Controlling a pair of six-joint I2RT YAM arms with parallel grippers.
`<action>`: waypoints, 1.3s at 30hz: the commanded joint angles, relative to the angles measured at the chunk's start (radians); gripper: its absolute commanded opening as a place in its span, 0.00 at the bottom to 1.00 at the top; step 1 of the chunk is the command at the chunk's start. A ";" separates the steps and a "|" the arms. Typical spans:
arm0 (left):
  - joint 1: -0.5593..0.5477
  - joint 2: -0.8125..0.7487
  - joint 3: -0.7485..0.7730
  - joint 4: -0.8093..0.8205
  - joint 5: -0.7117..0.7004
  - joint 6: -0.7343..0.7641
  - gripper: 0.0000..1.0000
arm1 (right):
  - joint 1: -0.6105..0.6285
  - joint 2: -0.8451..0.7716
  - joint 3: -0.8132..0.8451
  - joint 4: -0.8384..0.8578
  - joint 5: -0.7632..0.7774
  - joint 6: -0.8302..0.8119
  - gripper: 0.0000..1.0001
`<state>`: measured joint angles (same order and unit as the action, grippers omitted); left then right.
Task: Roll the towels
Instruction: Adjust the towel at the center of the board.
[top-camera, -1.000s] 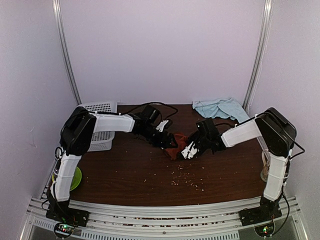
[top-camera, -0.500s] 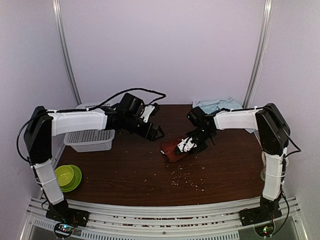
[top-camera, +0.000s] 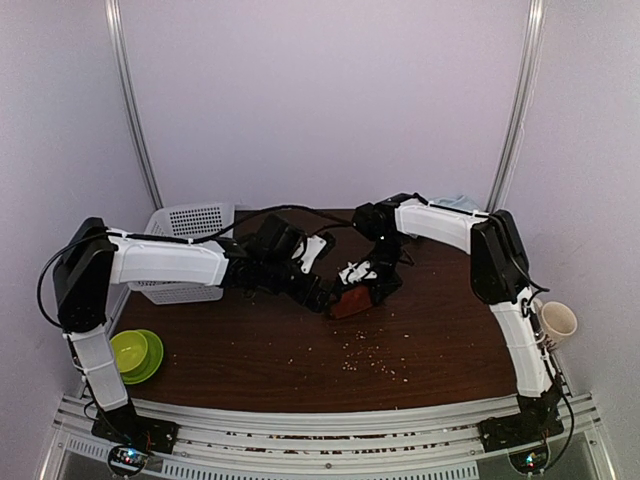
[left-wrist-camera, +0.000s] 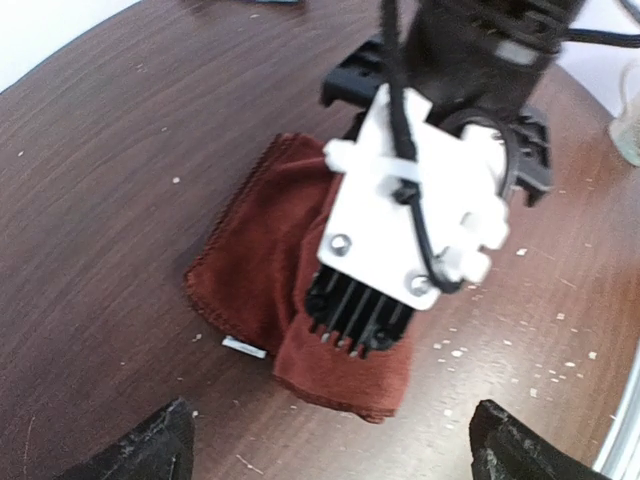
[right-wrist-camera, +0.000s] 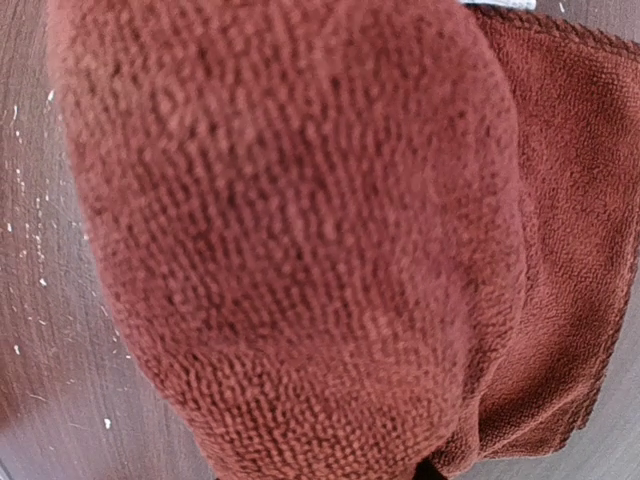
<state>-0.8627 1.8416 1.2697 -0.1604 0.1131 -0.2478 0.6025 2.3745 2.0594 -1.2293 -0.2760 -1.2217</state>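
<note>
From above we see soft, even light and no hard shadows; the dark table (top-camera: 250, 350) gives back a faint sheen, and the view is slightly grainy. At the left wrist the rust-red towel (left-wrist-camera: 250, 250) is sharp, while the fingertips (left-wrist-camera: 150, 450) of the left gripper (left-wrist-camera: 330, 455) blur darkly at the lower corners. At the right wrist the towel fills the picture, very close and softly focused.

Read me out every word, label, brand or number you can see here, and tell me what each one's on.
None can be read.
The only label is a small white tag at the edge of the rust-red towel; any print on it is too small to read.
</note>
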 joint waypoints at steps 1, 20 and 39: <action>0.005 0.036 0.007 0.053 -0.109 0.013 0.98 | 0.003 0.137 0.030 -0.128 0.015 0.076 0.30; -0.041 0.169 -0.077 0.308 0.018 0.098 0.97 | -0.024 0.160 0.081 -0.123 -0.047 0.094 0.31; -0.041 0.120 -0.179 0.436 0.019 0.127 0.86 | -0.035 0.165 0.104 -0.128 -0.044 0.093 0.32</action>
<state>-0.9005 2.0468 1.1725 0.1291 0.1192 -0.1539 0.5613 2.4516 2.1880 -1.3407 -0.3576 -1.1267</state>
